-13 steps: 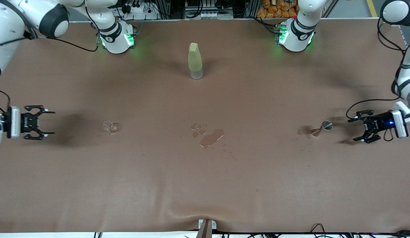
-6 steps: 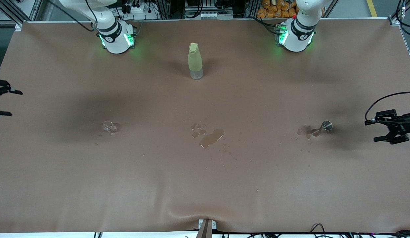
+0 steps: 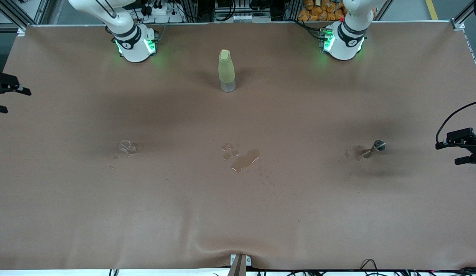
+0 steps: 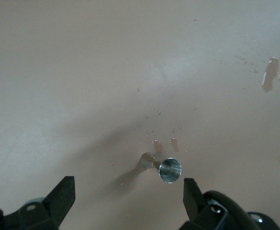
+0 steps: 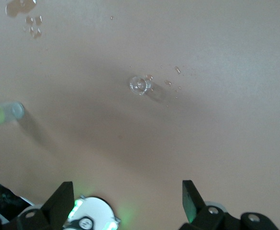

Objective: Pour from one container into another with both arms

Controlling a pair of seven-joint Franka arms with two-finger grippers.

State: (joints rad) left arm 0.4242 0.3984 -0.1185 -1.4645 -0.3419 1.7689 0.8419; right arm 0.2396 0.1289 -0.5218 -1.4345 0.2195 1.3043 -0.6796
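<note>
Looking across the table [image 3: 238,214], we see the clear cup [image 3: 125,146] standing toward the right arm's end, well apart from the right gripper [image 3: 2,99], which hangs at that end's edge with its fingers spread and nothing between them. In the right wrist view the clear cup [image 5: 139,85] sits far below the open fingers [image 5: 58,201], with small drops scattered beside it. The metal cup [image 3: 378,145] stands toward the left arm's end, about as near the front camera as the clear cup. The left gripper [image 3: 462,147] hangs near that end's edge, apart from the metal cup, its fingers also spread and empty. In the left wrist view the metal cup [image 4: 170,170] shows between the two fingertips [image 4: 63,196] but well below them, its round rim facing up.

We find wide bare cloth between the two cups and all along the edge nearest the front camera. A bottle [image 3: 226,71] stands upright between the two arm bases, farther from the front camera than both cups. A puddle [image 3: 245,160] lies midway between the cups, with smaller wet spots beside it and a damp patch [image 3: 354,152] just beside the metal cup. We see the brown cloth wrinkled at the near edge, and racks and cables above the table's top edge.
</note>
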